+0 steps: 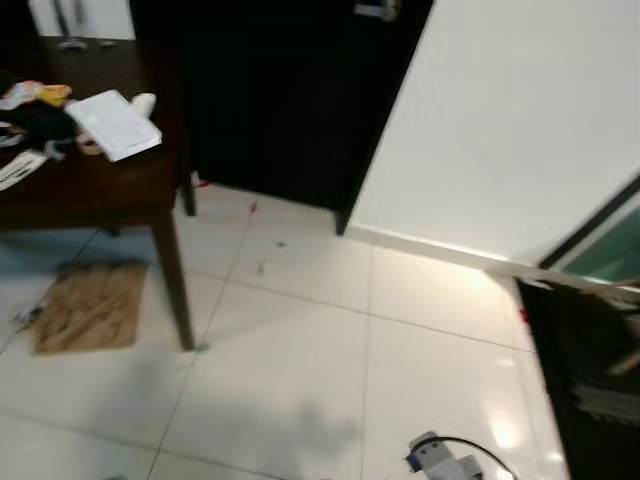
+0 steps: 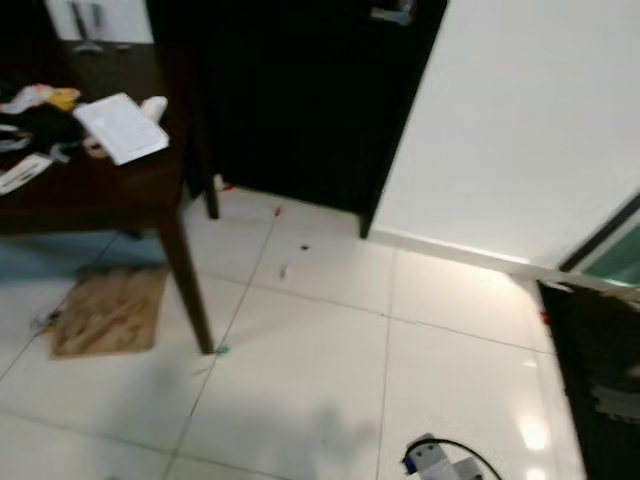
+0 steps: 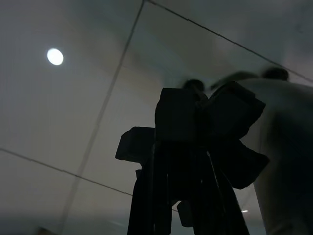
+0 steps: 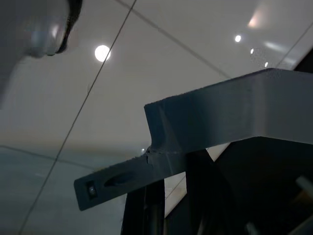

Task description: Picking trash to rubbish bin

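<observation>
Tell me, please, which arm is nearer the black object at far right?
Right, probably. The right arm is low, just left of the black object; the left gripper hangs over floor tiles.

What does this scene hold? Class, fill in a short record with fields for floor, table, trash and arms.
floor: white tiles, glossy, with dark grout lines
table: dark wood table at the left, carrying a white pad and mixed clutter
trash: flat cardboard on the floor under the table; small scraps on the tiles near the dark door
arms: part of the right arm shows at the bottom edge
bin: cannot tell
</observation>
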`<state>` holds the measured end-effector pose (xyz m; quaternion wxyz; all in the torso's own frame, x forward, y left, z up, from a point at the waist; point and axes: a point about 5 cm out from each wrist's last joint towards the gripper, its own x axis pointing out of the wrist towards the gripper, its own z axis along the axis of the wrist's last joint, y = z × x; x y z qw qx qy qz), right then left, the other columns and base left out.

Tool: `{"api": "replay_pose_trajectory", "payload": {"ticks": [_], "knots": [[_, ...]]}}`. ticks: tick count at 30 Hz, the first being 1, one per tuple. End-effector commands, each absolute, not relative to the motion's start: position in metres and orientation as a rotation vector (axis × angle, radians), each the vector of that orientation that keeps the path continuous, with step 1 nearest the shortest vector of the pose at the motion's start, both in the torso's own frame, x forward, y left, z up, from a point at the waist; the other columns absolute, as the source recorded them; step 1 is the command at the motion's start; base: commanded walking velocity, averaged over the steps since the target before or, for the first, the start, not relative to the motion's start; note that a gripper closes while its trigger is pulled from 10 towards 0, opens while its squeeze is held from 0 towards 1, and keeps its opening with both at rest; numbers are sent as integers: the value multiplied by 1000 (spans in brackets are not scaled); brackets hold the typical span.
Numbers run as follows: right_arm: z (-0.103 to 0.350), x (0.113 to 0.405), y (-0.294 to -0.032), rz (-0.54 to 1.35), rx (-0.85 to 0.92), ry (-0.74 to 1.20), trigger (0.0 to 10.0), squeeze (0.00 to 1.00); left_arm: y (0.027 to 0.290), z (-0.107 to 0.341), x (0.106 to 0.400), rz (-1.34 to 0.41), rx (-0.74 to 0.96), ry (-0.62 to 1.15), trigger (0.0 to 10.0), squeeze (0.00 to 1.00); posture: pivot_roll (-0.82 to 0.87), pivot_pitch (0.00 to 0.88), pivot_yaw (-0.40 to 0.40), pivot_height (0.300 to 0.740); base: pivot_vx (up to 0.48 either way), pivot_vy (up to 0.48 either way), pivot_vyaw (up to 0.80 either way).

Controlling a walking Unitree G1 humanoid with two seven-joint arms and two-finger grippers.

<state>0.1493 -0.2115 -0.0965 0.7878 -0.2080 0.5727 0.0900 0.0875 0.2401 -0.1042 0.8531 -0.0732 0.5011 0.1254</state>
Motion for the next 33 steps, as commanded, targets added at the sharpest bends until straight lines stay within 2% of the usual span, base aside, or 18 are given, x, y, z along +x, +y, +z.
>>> {"api": "replay_pose_trajectory", "payload": {"ticks": [1,8,13,16,21,25,33], "knots": [[-97,145,-215,208,-470,1250,10000,0,232,-107,83,242,-138,1085,10000,0,205,103,-111,740,0,0,-763],[-96,149,-216,231,-503,1242,10000,0,234,-107,84,257,-90,1090,10000,0,196,135,-109,740,0,0,-760],[-93,151,-224,178,-481,1242,10000,0,230,-109,80,254,-69,1110,10000,0,179,107,-97,740,0,0,-760],[-92,152,-230,106,-438,1244,10000,0,224,-111,81,233,-43,1137,10000,0,153,63,-78,740,0,0,-763],[-88,161,-231,67,-396,1217,10000,0,229,-105,103,196,5,1091,10000,0,135,86,-61,740,0,0,-763],[-88,160,-234,19,-357,1216,10000,0,233,-95,132,157,37,1027,10000,0,100,89,-35,740,0,0,-761],[-95,139,-239,-45,-308,1264,10000,0,234,-94,135,110,88,1041,10000,0,58,98,-8,740,0,0,-761]]}}
